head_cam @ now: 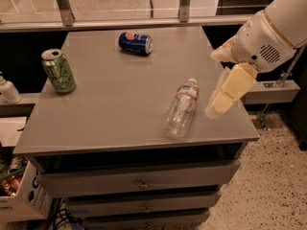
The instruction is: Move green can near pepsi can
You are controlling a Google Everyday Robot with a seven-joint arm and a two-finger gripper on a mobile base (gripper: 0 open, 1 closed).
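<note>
The green can (58, 71) stands upright near the left edge of the grey table top (110, 109). The pepsi can (135, 42) lies on its side at the far middle of the table, well apart from the green can. My gripper (219, 101) hangs from the white arm (268, 37) over the table's right side, just right of a clear plastic bottle. It is empty and far from both cans.
The clear plastic bottle (181, 109) lies on its side at the front right of the table. Drawers (139, 182) sit below the top. A small white bottle (7, 90) stands on a ledge to the left, and a box (17, 195) is on the floor.
</note>
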